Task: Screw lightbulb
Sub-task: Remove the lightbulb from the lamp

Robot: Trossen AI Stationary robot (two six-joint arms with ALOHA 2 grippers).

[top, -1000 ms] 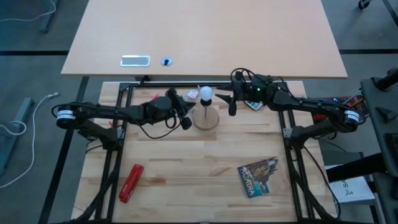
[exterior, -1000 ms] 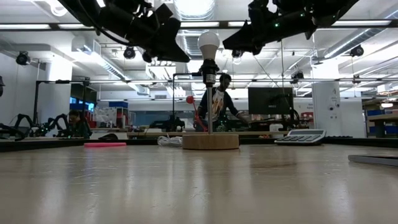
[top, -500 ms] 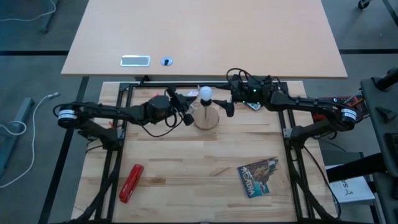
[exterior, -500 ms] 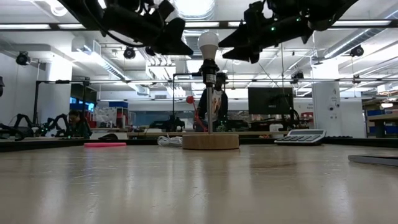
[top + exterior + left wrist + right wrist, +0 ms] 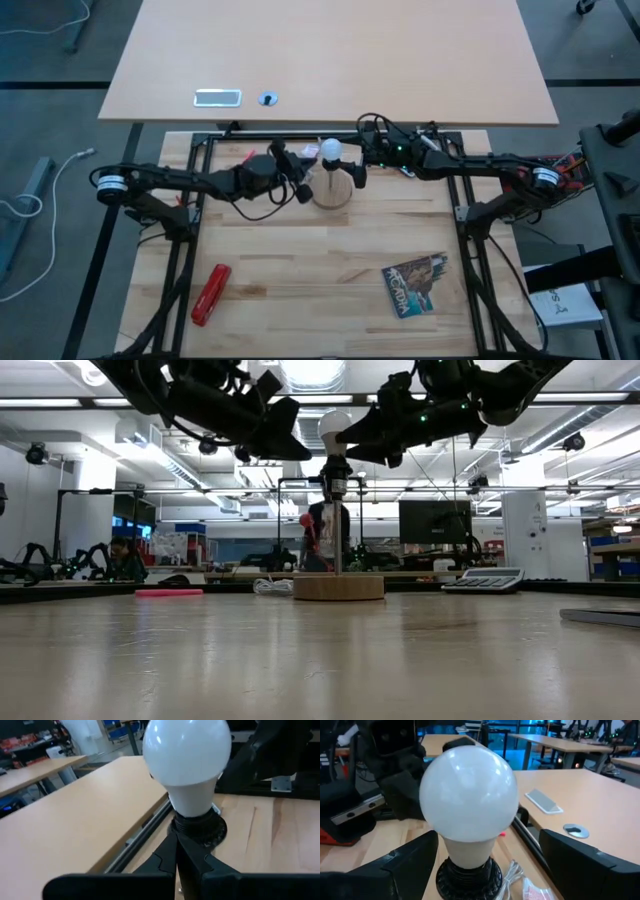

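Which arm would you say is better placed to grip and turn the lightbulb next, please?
Probably the right. In its wrist view the right gripper has open jaws on either side of the lightbulb, which sits in the socket. The left gripper looks shut below the bulb.

High view looks straight down; low view faces level across the table (image 5: 320, 660); both wrist views sit close, sharing the lightbulb (image 5: 186, 765).

Wooden worktop (image 5: 300, 260) w/ round wooden base (image 5: 331, 190) near back edge, red tool (image 5: 210, 294) front-left, booklet (image 5: 417, 284) front-right, calculator (image 5: 484, 580) at back.
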